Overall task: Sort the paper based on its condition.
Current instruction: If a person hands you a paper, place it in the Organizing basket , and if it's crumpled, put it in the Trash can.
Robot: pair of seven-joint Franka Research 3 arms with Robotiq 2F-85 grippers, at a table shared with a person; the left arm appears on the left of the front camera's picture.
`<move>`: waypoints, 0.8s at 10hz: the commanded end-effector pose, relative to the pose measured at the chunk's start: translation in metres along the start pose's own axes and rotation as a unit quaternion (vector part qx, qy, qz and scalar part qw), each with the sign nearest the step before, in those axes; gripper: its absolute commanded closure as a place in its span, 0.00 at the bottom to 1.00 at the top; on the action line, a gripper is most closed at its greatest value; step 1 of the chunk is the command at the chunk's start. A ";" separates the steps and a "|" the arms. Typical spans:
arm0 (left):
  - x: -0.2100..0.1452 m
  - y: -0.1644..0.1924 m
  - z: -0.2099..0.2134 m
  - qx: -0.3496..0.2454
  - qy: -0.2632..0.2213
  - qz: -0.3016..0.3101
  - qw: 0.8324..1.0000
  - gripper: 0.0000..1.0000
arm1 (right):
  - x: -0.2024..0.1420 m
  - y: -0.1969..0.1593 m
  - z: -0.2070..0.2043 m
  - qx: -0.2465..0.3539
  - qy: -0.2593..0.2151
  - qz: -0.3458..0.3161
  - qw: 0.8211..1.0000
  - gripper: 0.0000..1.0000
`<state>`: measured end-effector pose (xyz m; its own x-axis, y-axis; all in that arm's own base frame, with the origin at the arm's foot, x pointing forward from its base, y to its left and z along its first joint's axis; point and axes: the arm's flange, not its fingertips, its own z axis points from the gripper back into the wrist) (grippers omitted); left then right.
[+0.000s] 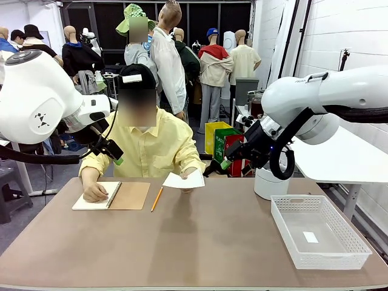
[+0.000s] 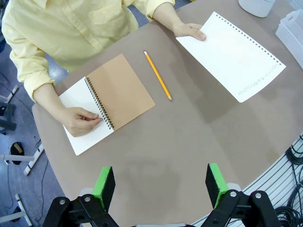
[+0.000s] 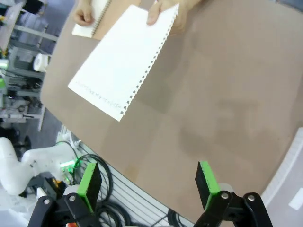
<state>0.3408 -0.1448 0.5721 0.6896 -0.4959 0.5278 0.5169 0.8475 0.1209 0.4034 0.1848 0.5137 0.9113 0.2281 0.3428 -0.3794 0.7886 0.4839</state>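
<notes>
A flat white sheet of paper [image 1: 185, 180] with a torn row of binding holes is held just above the table by the person's hand [image 1: 191, 188]. In the left wrist view the paper [image 2: 232, 54] lies to the upper right, pinched at one short edge by that hand [image 2: 189, 31]. From the right wrist the same paper [image 3: 120, 61] shows at the upper left. My left gripper [image 1: 114, 154] hangs open high over the table's left side, its green pads [image 2: 104, 187] wide apart. My right gripper [image 1: 228, 160] is open too, raised right of the paper, with nothing between its pads [image 3: 206, 183].
A spiral notebook [image 1: 112, 196] with a brown cover lies open at the far left, the person's other hand [image 2: 83, 120] resting on its page. A yellow pencil [image 1: 157, 199] lies beside it. A white basket [image 1: 318, 230] stands at the right, a white cylinder [image 1: 270, 183] behind it.
</notes>
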 end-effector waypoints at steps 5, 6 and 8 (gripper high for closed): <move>0.000 0.002 -0.001 0.001 -0.006 -0.004 1.000 0.00 | 0.051 -0.057 -0.057 0.153 0.033 -0.180 0.971 0.00; 0.000 0.002 -0.001 0.001 -0.006 -0.004 1.000 0.00 | 0.055 -0.064 -0.070 0.171 0.045 -0.205 0.963 0.00; 0.000 0.002 -0.001 0.001 -0.006 -0.004 1.000 0.00 | 0.061 -0.072 -0.095 0.203 0.069 -0.233 0.949 0.00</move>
<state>0.3408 -0.1449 0.5720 0.6897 -0.4960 0.5276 0.5170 0.8474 0.1210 0.4924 0.1901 0.4262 0.9987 -0.0018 -0.0510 0.0427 0.5781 0.8149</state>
